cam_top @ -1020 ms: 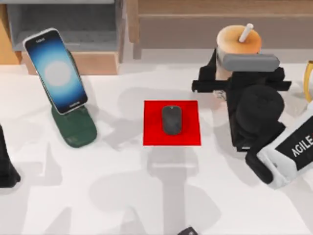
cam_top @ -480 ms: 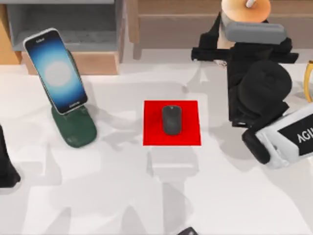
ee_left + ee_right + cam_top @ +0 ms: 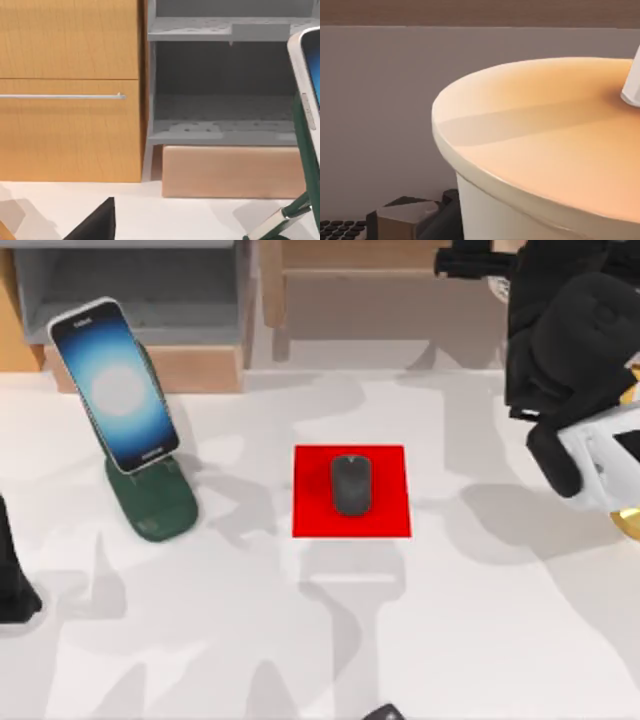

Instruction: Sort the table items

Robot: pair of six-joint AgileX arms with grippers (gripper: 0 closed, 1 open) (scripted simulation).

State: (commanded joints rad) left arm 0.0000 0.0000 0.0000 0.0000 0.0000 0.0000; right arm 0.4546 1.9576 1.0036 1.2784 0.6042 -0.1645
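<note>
Right hand [image 3: 480,260] at table [image 3: 250,640] far edge — mouse [image 3: 351,484] mid-table

Right arm [image 3: 585,430] raised far-right; left arm [image 3: 15,580] parked left edge.

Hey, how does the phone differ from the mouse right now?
The phone leans tilted on a green stand; the mouse lies flat on a red mat. The phone is a long rectangle with a glowing screen; the mouse is a small dark oval. Both sit on the table, untouched by any claw.
</note>
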